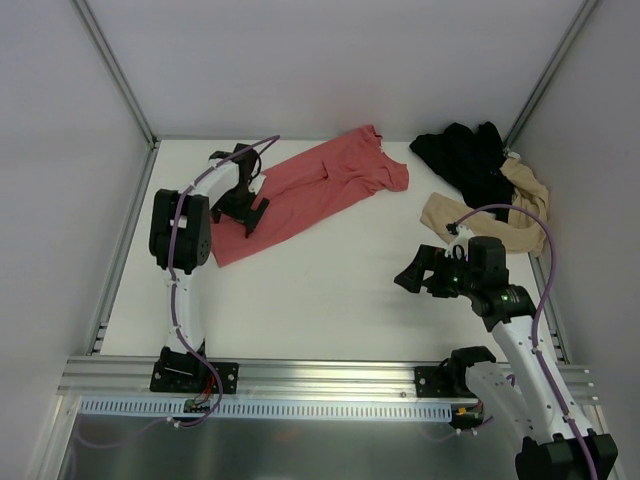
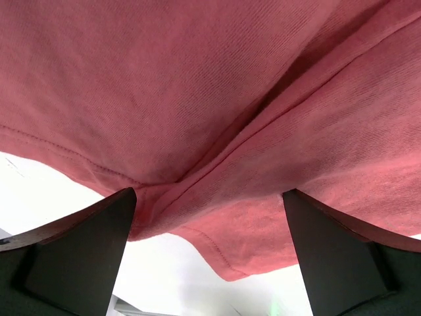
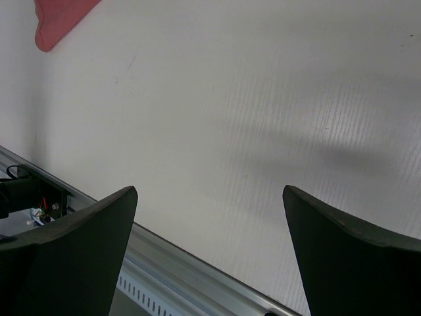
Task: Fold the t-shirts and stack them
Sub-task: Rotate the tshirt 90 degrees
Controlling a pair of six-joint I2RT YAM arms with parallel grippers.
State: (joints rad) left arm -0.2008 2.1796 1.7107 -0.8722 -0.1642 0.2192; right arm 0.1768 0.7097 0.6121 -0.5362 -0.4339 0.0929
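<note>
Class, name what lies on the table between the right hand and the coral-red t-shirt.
Nothing: the top external view shows only bare white table between the right hand and the coral-red t-shirt.

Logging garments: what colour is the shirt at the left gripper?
Coral-red t-shirt; best in left wrist view.

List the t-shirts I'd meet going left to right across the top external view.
coral-red t-shirt → black t-shirt → beige t-shirt, which partly overlaps the black one.
</note>
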